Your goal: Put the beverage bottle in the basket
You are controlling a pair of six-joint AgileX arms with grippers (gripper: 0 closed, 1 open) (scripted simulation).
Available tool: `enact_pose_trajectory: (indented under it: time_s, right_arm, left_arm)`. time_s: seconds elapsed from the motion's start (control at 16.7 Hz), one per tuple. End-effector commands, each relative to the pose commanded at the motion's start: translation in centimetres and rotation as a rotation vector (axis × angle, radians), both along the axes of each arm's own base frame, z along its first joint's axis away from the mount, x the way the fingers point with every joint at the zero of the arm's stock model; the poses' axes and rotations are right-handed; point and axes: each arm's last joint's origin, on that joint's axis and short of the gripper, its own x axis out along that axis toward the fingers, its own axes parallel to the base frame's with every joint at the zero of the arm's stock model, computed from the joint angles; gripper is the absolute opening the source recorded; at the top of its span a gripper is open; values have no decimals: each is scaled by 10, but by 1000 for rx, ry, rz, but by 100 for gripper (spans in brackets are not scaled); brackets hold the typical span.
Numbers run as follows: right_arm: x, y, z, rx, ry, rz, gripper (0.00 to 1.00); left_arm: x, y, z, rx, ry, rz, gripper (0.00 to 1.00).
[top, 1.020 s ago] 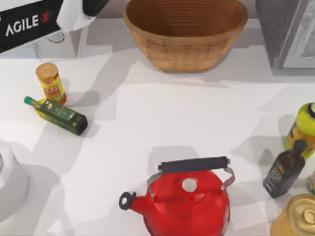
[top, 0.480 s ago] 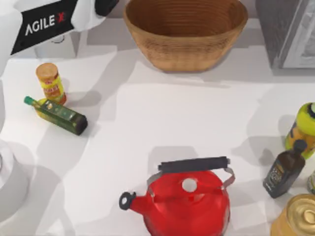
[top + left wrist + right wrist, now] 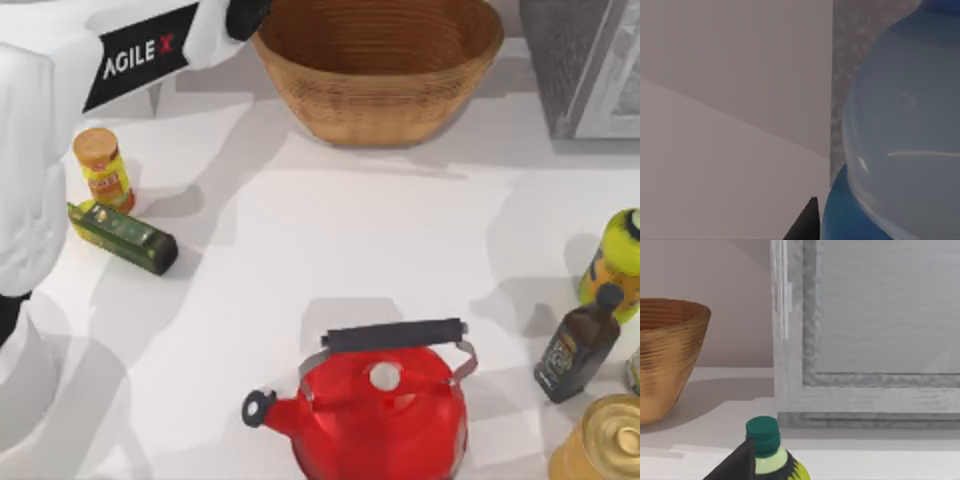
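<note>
A white table (image 3: pixel 330 250) fills the top view, with a grey framed cabinet (image 3: pixel 585 65) at its one o'clock corner. At nine to eleven o'clock the left arm (image 3: pixel 60 120) sweeps up from the left edge and slants rightward, its white forearm with the black AgileX panel reaching toward the basket (image 3: pixel 378 70); its dark wrist end sits just beside the basket's left rim, at the frame's top edge. Below the arm stand a small yellow jar (image 3: pixel 102 168) and a green olive-oil bottle (image 3: pixel 125 238) lying flat. The wicker basket rests at twelve o'clock, mouth up. A red kettle (image 3: pixel 372 405) sits at six o'clock, and at four o'clock cluster a dark brown bottle (image 3: pixel 578 345), a yellow-green bottle (image 3: pixel 618 262) and a gold can (image 3: pixel 605 440). The left wrist view adds what the top view lacks: the beverage bottle (image 3: pixel 900 135), pressed very close, its clear rounded shoulder above a blue band, with one dark fingertip (image 3: pixel 805 225) just beside it. It seems held by the left gripper, though I cannot tell whether the fingers are clamped, and its long axis cannot be told either. The right wrist view looks across a green-capped bottle top toward the basket and cabinet; one dark finger shows, and its spread I cannot tell.
</note>
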Motion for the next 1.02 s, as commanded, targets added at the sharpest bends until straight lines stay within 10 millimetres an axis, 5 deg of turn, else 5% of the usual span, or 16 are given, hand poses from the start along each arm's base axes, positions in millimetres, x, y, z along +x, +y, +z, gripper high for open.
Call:
enact_pose_trajectory:
  time_s: [0.06, 0.84, 1.02]
  right_arm:
    - [0, 0, 0, 0, 0, 0, 100]
    - [0, 0, 0, 0, 0, 0, 100]
    - [0, 0, 0, 0, 0, 0, 100]
  left_arm:
    - [0, 0, 0, 0, 0, 0, 0]
    - [0, 0, 0, 0, 0, 0, 98]
    - [0, 0, 0, 0, 0, 0, 100]
